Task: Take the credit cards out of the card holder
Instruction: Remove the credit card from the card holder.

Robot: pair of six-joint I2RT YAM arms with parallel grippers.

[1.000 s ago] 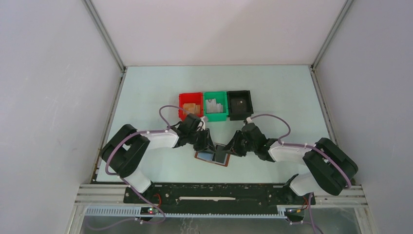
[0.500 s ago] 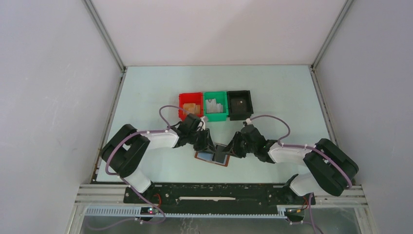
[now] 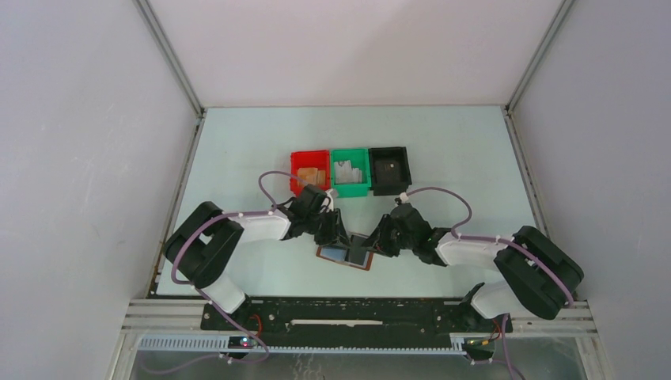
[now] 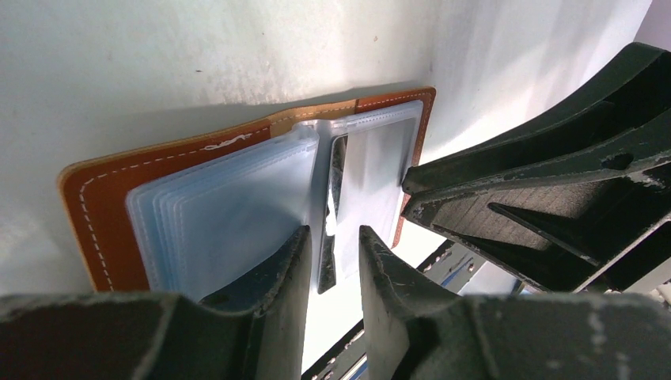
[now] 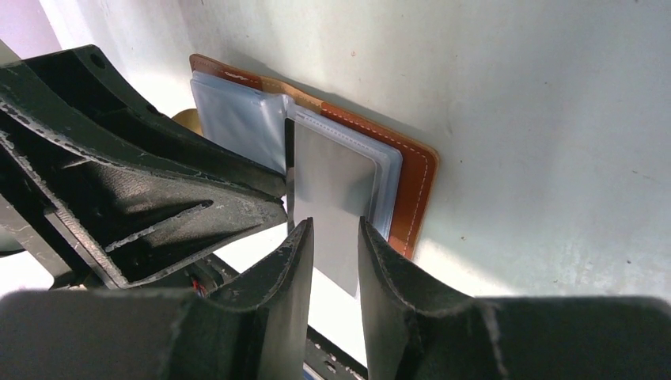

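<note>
Straddling the raised card point(image 5: 332, 182) in the open card holder point(image 3: 336, 256) on the surface point(image 3: 237, 158), left pincer point(image 4: 332, 233) and right pincer point(image 5: 334, 226) both part-open; you pinch its edge squarely, then pull straight.

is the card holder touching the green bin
Apart. The top view shows bare table between the card holder and the green bin.

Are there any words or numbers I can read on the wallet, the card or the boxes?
None can be read.
Card holder: only white stitching, no letters.
Card: plain grey.
Red bin, green bin, black bin: no labels seen; too small to be sure.
</note>
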